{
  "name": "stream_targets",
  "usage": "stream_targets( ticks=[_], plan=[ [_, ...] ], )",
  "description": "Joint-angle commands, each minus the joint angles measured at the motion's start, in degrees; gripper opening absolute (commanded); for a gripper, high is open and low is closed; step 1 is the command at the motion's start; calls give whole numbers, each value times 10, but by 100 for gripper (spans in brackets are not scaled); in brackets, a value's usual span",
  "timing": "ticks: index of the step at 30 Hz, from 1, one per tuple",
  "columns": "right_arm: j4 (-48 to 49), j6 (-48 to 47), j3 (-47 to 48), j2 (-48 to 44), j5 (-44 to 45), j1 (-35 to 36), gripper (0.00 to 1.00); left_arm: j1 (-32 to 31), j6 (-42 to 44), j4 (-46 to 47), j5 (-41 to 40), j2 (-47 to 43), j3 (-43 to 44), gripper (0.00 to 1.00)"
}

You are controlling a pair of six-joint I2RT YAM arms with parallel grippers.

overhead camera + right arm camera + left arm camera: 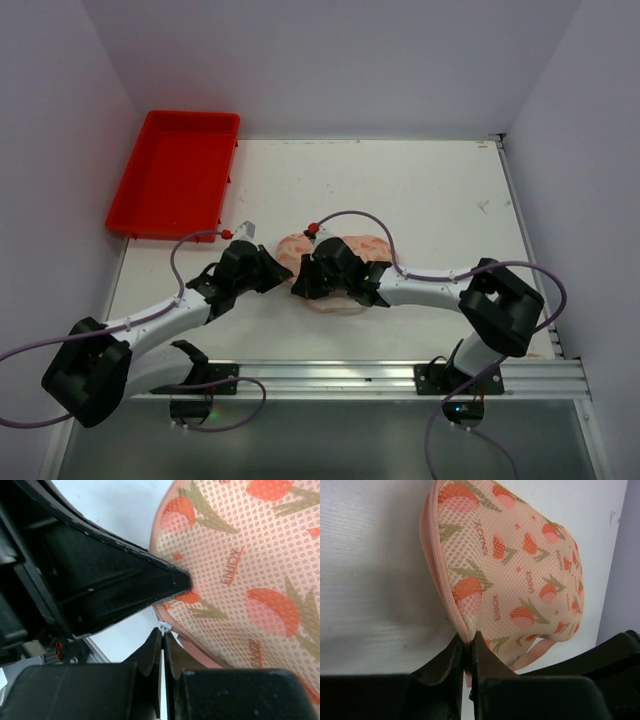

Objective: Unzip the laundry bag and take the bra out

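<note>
L gripper (469, 641) clamps laundry bag (520, 570) edge; R gripper (163, 633) nips zip pull (163, 626).

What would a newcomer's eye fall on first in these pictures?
The pink laundry bag with orange print lies mid-table between both arms. The left gripper, jaws shut, pinches its edge trim; the right gripper pinches a small silver zip pull. A bright red tray sits at the far left corner.

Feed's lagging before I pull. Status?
Left gripper shut on laundry bag trim. Right gripper shut on zip pull. Zip looks closed, bra unseen. Red tray well clear.
</note>
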Motion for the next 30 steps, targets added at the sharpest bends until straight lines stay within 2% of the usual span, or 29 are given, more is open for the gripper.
stream_targets(
  ticks=[1,3,8,11,13,14,16,17,20,21,22,24,25,27,30],
  plan=[
    [-8,-9,-13,-39,17,1,0,0,0,24,-41,-11,9,6],
    [-40,-14,-47,-84,46,-7,0,6,16,-3,-60,-21,12,0],
    [-86,-13,-143,-204,46,-88,0,39,57,-20,-63,-34,10,0],
    [-153,-27,-183,-287,60,-147,0,63,99,-45,-49,-26,24,0],
    [-205,-33,-193,-322,78,-173,0,72,138,-60,-46,-4,53,0],
    [-238,-35,-191,-368,90,-175,0,83,178,-64,-31,27,88,0],
    [-234,-39,-188,-375,85,-174,0,88,208,-54,-22,55,114,0],
    [-225,-39,-188,-378,56,-173,0,90,219,-50,-18,71,128,0],
    [-162,-27,-187,-360,2,-162,0,93,245,-45,8,138,204,16],
    [-147,-23,-183,-348,-6,-156,0,94,248,-42,19,154,224,26],
    [-114,-19,-171,-313,-12,-140,0,94,250,-40,26,185,259,47],
    [-89,-13,-151,-271,-19,-120,0,96,246,-41,47,208,289,67],
    [-65,-9,-125,-224,-20,-98,0,95,238,-54,52,219,309,85],
    [-45,-6,-81,-177,-24,-68,0,95,225,-67,59,213,305,100],
    [9,7,-41,-99,-45,-51,0,95,176,-97,34,145,252,100]
  ],
)
